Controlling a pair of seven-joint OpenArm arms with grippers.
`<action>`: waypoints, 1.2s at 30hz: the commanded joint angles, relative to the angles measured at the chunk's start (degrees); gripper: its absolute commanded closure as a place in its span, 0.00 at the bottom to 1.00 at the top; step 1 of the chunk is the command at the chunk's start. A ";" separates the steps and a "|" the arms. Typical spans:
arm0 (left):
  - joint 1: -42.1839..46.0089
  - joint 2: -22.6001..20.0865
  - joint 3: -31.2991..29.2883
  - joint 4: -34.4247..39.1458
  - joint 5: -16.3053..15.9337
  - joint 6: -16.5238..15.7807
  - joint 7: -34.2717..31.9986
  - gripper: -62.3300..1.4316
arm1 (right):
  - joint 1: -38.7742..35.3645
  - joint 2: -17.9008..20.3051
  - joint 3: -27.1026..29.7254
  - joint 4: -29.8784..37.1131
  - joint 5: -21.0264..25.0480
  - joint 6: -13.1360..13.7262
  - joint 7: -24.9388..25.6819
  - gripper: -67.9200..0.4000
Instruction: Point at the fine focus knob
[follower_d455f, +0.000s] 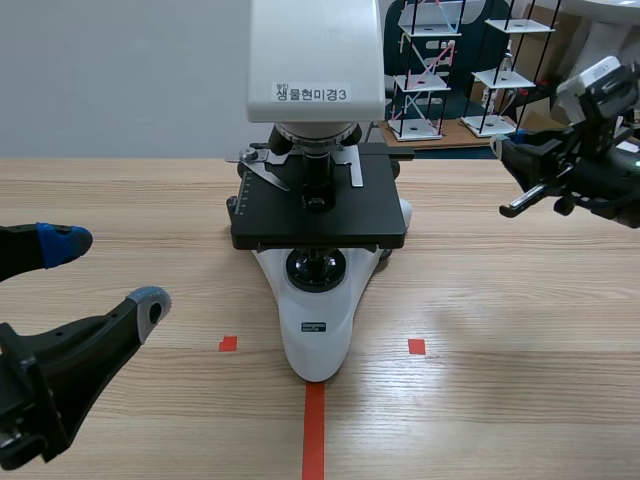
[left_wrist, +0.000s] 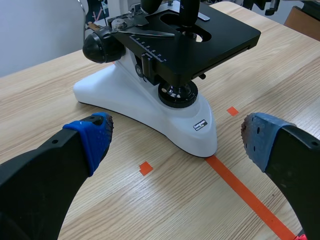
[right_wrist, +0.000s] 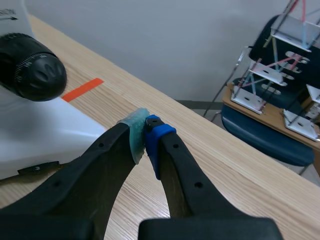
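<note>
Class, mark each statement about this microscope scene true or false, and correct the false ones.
1. The left hand is open. True.
2. The right hand grips the focus knob. False: it is shut on nothing, apart from the knob.
3. The microscope stands upright on the table. True.
4. The stage is white. False: it is black; the base is white.
5. The left hand touches the microscope. False: bare table lies between them.
</note>
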 joint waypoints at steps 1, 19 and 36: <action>0.11 0.15 -0.24 0.35 -0.52 -0.07 -0.83 0.13 | 1.27 0.07 0.42 0.94 -0.04 0.15 0.48 1.00; 0.11 0.15 -0.24 0.35 -0.52 -0.07 -0.83 0.13 | 1.49 -0.48 0.42 0.94 -2.10 3.91 -0.42 1.00; 0.11 0.15 -0.24 0.35 -0.52 -0.07 -0.83 0.13 | 1.49 -0.48 0.44 0.94 -2.10 3.91 -0.87 1.00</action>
